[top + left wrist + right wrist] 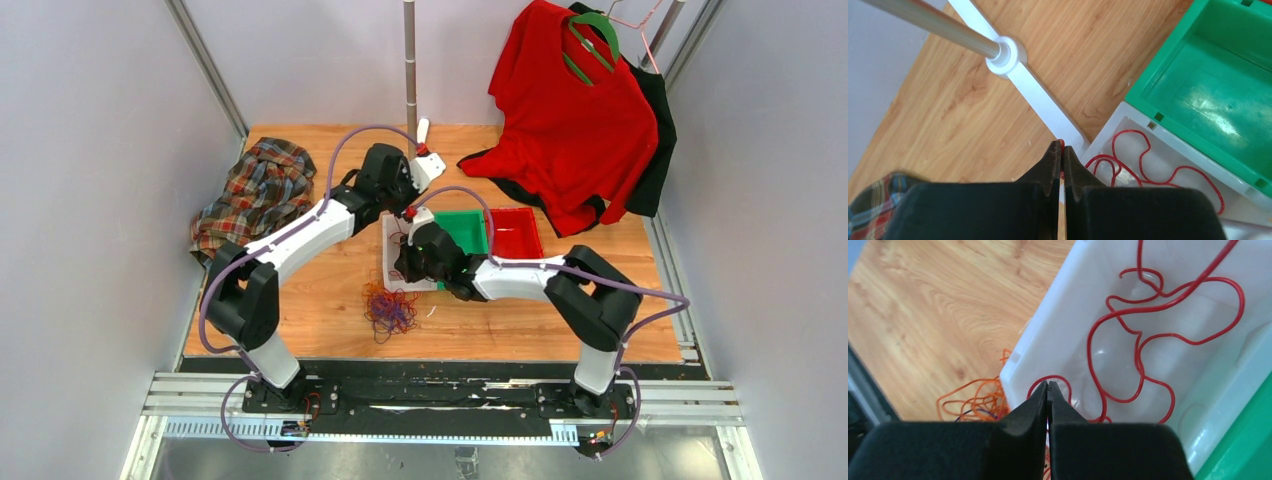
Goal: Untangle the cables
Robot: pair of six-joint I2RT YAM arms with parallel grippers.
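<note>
- My right tool [1048, 387] sits at the near-left corner of the white plastic bin [1048, 335], right over its rim. The jaws are pressed together, and I cannot tell whether the red loop at the tips is caught.
- My left tool [1062, 147] hangs over the bin's far corner, pinched onto the thin red cable [1138, 360].
- A green plastic bin [462, 232] touches the white one, with a red plastic bin [515, 232] beside it.
- The rest of that red cable sprawls in open curves across the white bin's floor.
- The tangle of thin orange, red and purple cables [390, 308] lies on the wooden worktop [320, 290] just in front of the bin, with bare wood around it.
- A crumpled plaid shirt [255, 195] lies far left, a hanging red shirt [570, 130] far right, and a grey pole [410, 60] stands behind.
</note>
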